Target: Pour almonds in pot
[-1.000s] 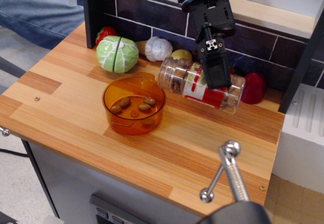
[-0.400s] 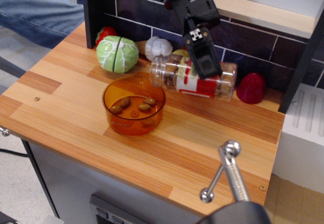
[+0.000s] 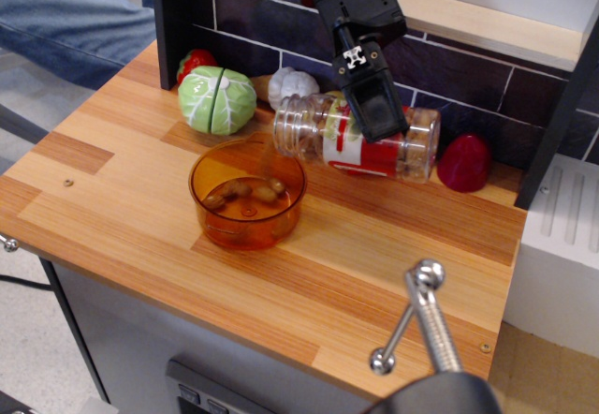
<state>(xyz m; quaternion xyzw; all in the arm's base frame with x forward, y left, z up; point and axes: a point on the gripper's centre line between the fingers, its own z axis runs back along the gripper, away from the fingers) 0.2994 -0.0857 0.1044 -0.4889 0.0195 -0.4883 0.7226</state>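
My gripper point(image 3: 376, 124) is shut on a clear jar point(image 3: 360, 139) with a red-white-green label. The jar lies nearly on its side in the air, its open mouth pointing left over the far right rim of the orange pot point(image 3: 246, 194). Brown almonds point(image 3: 412, 152) show through the jar near its base end. Several almonds point(image 3: 245, 190) lie on the pot's bottom. The pot stands on the wooden table point(image 3: 374, 255), left of centre.
A green cabbage point(image 3: 217, 100), a white garlic point(image 3: 292, 85) and a red toy vegetable point(image 3: 193, 62) sit along the dark tiled back wall. A red toy point(image 3: 466, 162) lies at the back right. A metal handle point(image 3: 416, 325) juts up at the front.
The jar has risen and moved left, from a downward tilt near the table to nearly level over the pot's rim. More almonds lie in the pot now.
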